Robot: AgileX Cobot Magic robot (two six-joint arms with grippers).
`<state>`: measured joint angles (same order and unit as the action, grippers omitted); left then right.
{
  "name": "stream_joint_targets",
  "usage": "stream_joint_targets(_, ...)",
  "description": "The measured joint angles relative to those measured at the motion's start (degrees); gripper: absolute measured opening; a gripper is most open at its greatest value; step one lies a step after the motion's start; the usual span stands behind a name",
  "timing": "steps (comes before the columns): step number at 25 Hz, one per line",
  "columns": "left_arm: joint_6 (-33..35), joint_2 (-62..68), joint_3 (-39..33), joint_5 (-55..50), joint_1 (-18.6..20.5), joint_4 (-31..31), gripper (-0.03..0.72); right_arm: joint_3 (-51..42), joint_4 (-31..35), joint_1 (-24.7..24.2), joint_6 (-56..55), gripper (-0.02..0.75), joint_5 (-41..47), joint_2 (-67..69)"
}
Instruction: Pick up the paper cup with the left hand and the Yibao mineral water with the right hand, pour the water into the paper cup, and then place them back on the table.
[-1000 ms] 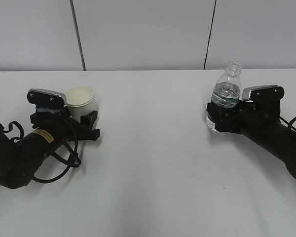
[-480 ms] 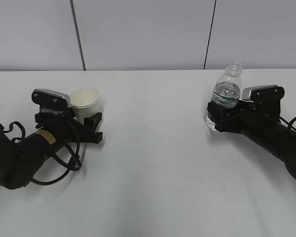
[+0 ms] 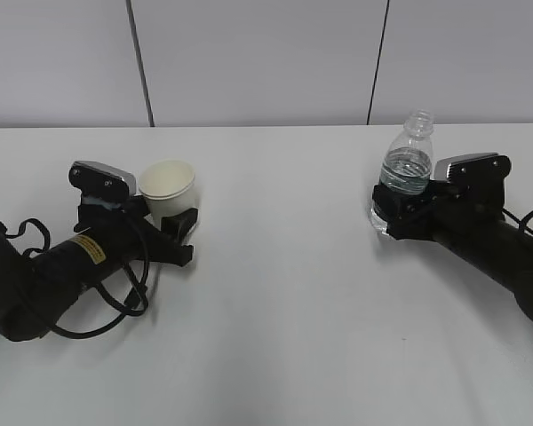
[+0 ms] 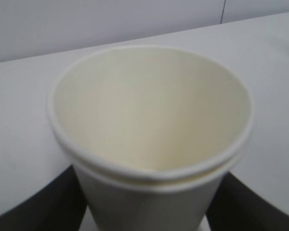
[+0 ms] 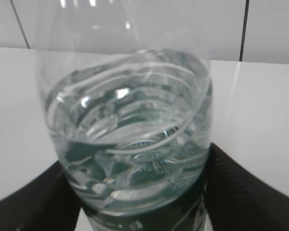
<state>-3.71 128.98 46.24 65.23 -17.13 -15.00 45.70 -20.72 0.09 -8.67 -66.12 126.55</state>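
Note:
The cream-white paper cup [image 3: 169, 188] is upright in my left gripper [image 3: 173, 226] at the left of the white table [image 3: 284, 293]. In the left wrist view the cup [image 4: 149, 130] fills the frame, empty, with a black finger [image 4: 48, 202] on each side. The capless Yibao water bottle [image 3: 407, 167] stands upright in my right gripper [image 3: 386, 213] at the right, tilted slightly. In the right wrist view the bottle [image 5: 130, 134] holds water, between two black fingers [image 5: 241, 192]. Cup and bottle are far apart.
A grey panelled wall [image 3: 266, 62] rises behind the table's far edge. Loose black cables [image 3: 115, 302] hang by the left arm. White tabletop lies between the two arms.
My left gripper has carried the cup to the right, toward the table's middle. The right gripper and bottle have barely moved.

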Motion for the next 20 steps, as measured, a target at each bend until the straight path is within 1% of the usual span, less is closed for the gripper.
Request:
stream_joint_targets(3,-1.1,0.0,0.0,0.0,0.0,-2.0,0.443,0.0,-0.2,0.0,0.0,0.512,0.0,0.0)
stream_joint_targets(11,-2.7,0.0,0.1,0.0,-0.8,-5.8,0.443,0.0,-1.7,0.0,0.1,0.512,4.0,-1.9)
stream_joint_targets(20,-3.8,-0.8,0.4,0.0,-3.2,-8.9,0.44,0.0,-4.8,0.0,0.3,0.511,4.5,-2.3)
